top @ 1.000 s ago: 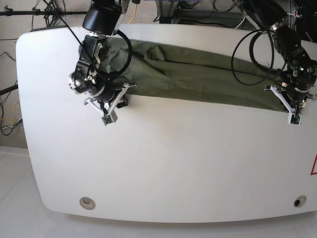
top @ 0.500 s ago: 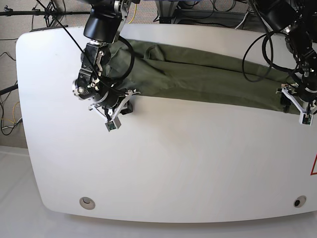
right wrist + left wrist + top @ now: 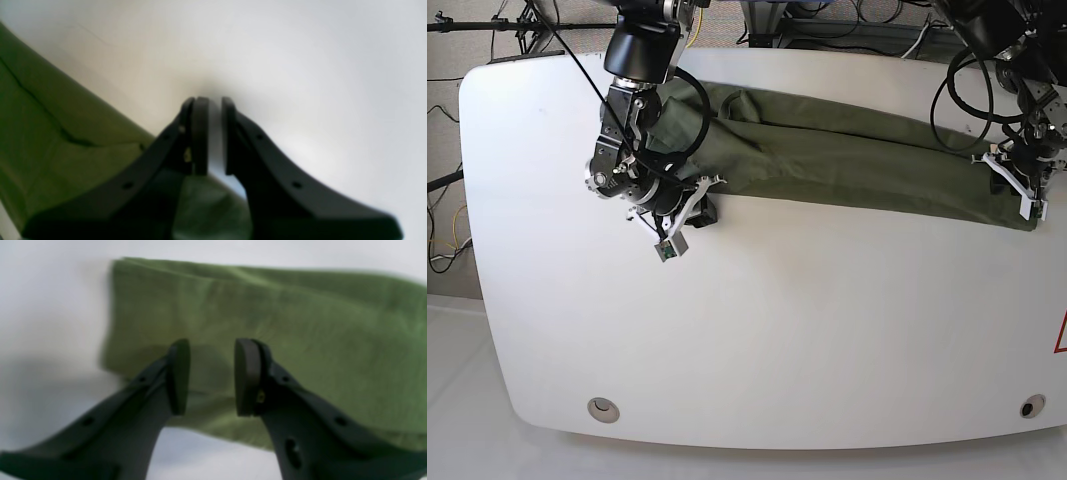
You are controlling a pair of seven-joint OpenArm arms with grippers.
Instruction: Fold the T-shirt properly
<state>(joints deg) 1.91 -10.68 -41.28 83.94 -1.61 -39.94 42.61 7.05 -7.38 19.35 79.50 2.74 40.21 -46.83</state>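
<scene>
1. Shirt (image 3: 827,160) stretched as a long, narrow olive band across the far half of the table (image 3: 757,340), running from the right arm's end over to the left arm's end.
2. Left gripper (image 3: 212,376): jaws parted to a middling gap, nothing pinched between the pads (image 3: 246,376); poised over the squared end of the shirt (image 3: 283,350), with cloth visible through the gap. Contact with the cloth: cannot tell, view blurred.
3. Same left gripper (image 3: 1017,180) in the base view: at the band's end near the table edge.
4. Right gripper (image 3: 212,136): jaws nearly closed, only a thin slit left, bare white table showing through it. No cloth seen in the slit; green fabric (image 3: 56,140) lies beside and beneath the one finger (image 3: 199,136).
5. Right gripper (image 3: 685,218) in the base view: at the near edge of the band's other end, just beside or on the hem; cannot tell which.
</scene>
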